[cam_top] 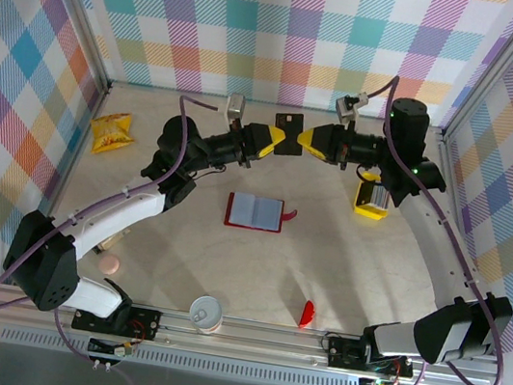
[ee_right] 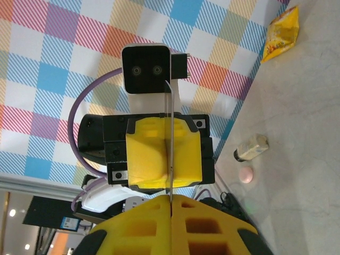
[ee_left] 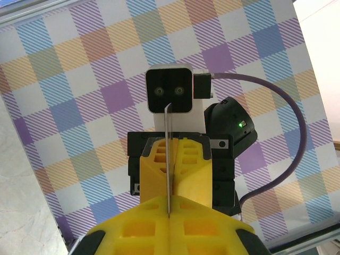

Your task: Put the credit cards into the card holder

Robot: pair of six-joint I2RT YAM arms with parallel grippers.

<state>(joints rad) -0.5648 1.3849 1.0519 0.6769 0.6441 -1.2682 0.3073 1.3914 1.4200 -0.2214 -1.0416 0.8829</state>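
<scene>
A single dark credit card hangs in the air over the back of the table, pinched from both sides. My left gripper is shut on its left end and my right gripper is shut on its right end, tips facing each other. The left wrist view shows the card edge-on, running from my left gripper into the right one. It is also edge-on above my right gripper. The card holder lies open on the table, grey-blue inside. A yellow box of credit cards lies under the right arm.
A crinkled yellow snack packet lies at the far left. A paper cup, a small red curved piece and a pink round object sit near the front edge. A small bottle lies by the pink object. Checked walls enclose the table.
</scene>
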